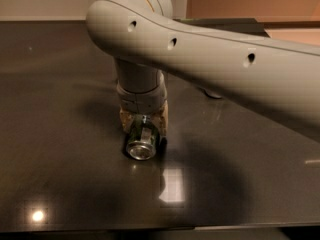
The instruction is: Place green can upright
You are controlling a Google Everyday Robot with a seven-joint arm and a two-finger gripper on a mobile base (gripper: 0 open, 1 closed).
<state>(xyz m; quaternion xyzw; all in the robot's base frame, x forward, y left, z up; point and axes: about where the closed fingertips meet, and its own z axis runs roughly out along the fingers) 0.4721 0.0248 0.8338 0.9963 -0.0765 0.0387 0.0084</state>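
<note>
Lifting comes first: your hand (144,125) sits low over the green can (142,146), its tan fingers (125,120) closing in on the can's flanks. The can lies on its side on the dark table (60,134), silver end toward the camera. You should raise it clear, turn the wrist until the can's axis is vertical, then seat it flat before letting go. No label on the can is legible; a small marking atop the arm (225,64) cannot be read.
</note>
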